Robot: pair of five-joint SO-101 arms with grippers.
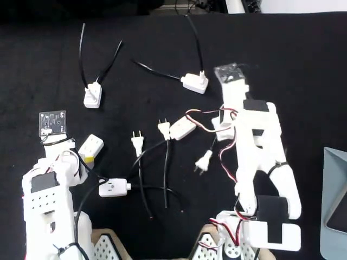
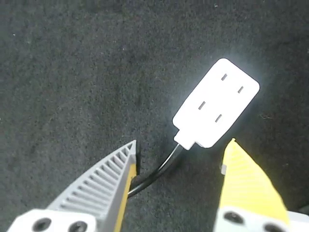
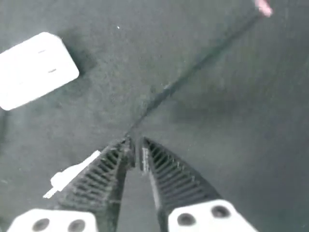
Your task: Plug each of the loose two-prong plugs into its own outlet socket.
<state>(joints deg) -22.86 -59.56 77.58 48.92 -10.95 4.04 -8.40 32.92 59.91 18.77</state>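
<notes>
Outlet socket [image 2: 216, 104] lies just beyond the left gripper [image 2: 183, 142], jaws spread

Crossing black cords [image 1: 165, 184], loose two-prong plugs [image 1: 137, 141] and white socket blocks [image 1: 114, 187] crowd the middle of the counter [image 1: 303, 81], the right arm [image 1: 260, 146] lies over its right part, and bare cloth lies open toward the far left and far right corners.

Table [image 1: 54, 32]: black felt-like cloth [image 1: 303, 65] is covering it, lying flat under even overhead light. Pale surface [image 1: 303, 5] is showing beyond the far edge. Grey-blue tray-like object [image 1: 332, 206] is sitting at one side edge, partly cut off by the frame
</notes>
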